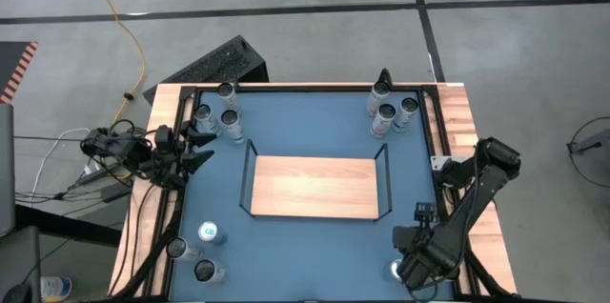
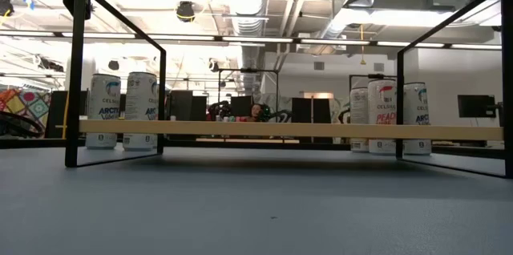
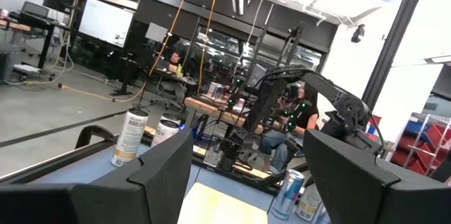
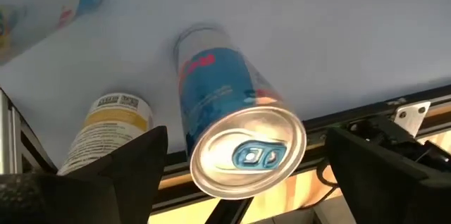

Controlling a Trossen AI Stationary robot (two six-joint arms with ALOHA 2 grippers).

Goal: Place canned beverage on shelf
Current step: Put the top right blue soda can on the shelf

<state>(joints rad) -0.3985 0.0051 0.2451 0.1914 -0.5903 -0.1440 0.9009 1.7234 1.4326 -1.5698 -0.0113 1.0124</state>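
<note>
Right hand (image 4: 236,157) is down at the near right corner of the blue tabletop (image 1: 315,122), fingers spread wide with a blue can (image 4: 232,122) sitting upright between them. It isn't gripped, since there's a gap on both sides. A yellow-labelled can (image 4: 109,129) stands just beside it. Left hand (image 1: 200,146) hangs over the left edge of the tabletop near three cans (image 1: 217,122), fingers partly apart and holding nothing. The shelf (image 1: 316,187) sits in the middle of the tabletop, a light wood board in a black wire frame, with nothing on it. More cans (image 1: 393,112) are clustered at the far right corner, and a few (image 1: 195,251) at the near left.
</note>
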